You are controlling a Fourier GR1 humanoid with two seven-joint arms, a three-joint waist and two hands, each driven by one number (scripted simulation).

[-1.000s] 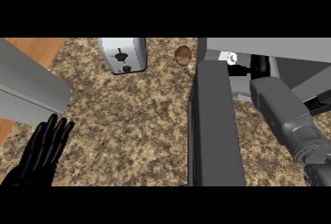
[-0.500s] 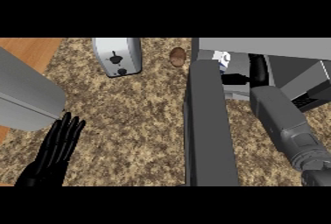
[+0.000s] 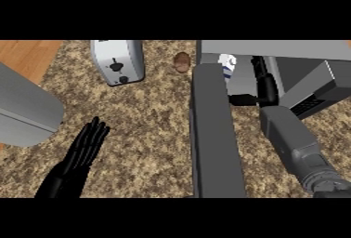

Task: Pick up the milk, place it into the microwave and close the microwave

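Counter (image 3: 151,116), one, speckled brown stone, with a strip of orange wood showing at its upper left.

Microwave (image 3: 274,49), one, grey, at the upper right; its door (image 3: 216,139) stands swung out, seen edge-on as a long dark grey slab running down the middle of the view.

Milk (image 3: 227,67), one carton, white with blue marking, just inside the microwave's opening beside the door's hinge end (only its upper part shows; whether it rests on the floor of the cavity cannot be told).

Right hand (image 3: 264,79), one, black, reaching into the microwave cavity next to the milk, its grey forearm (image 3: 295,144) coming up from the lower right. Whether its fingers are curled or straight cannot be told, nor whether it touches the carton.

Left hand (image 3: 82,148), one, black, at the lower left over the counter, fingers straight and close together, pointing up the view, holding nothing.

Toaster (image 3: 118,60), one, silver with a dark lever and knob, at the upper middle-left.

Small brown rounded item (image 3: 182,62), one, on the counter between toaster and microwave; kind unclear.

Large grey rounded body (image 3: 24,111), one, at the left edge.
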